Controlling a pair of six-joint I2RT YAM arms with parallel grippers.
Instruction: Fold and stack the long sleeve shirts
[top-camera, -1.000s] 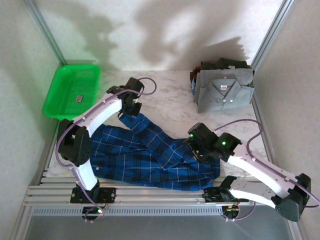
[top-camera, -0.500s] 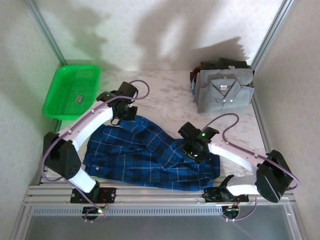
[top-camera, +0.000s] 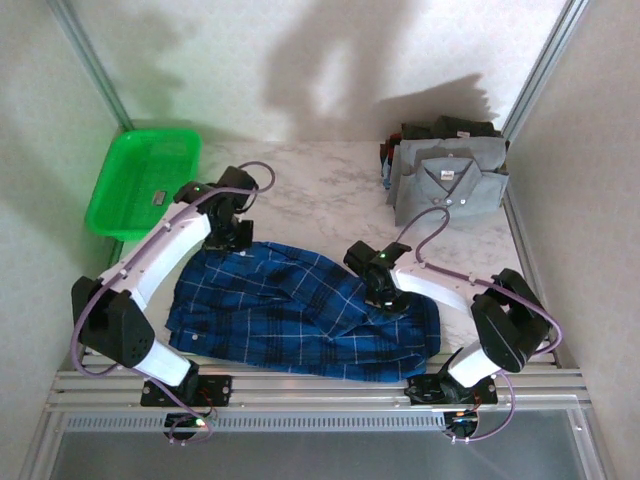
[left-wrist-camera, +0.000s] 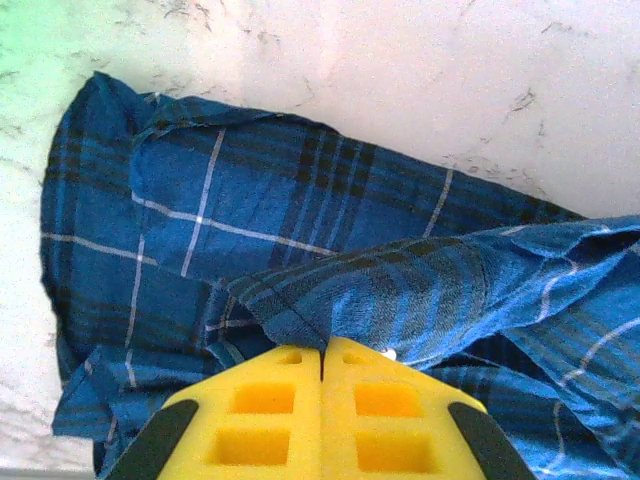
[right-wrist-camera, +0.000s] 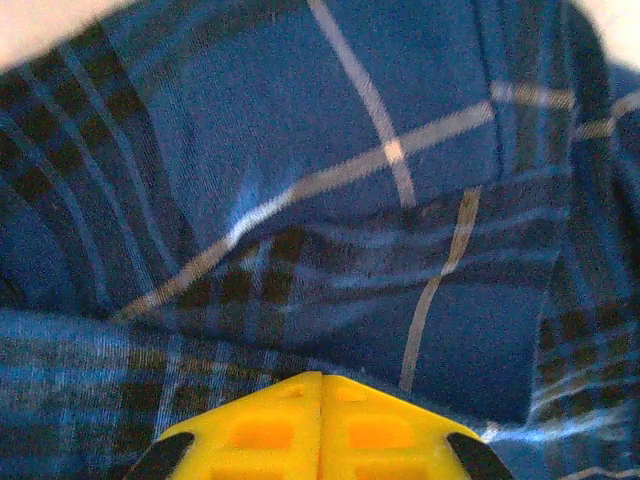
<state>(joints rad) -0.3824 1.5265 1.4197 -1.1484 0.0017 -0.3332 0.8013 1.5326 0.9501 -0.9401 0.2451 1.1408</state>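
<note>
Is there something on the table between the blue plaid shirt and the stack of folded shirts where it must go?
Nothing visible lies on the marble table between the plaid shirt and the grey shirt atop the stack. The right arm's cable loops above that stretch.

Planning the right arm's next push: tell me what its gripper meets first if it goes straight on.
The dark blue plaid cloth shirt: the right gripper has its shut tips right at a fold of it, with nothing between. Whether the table lies just beneath is unclear.
</note>
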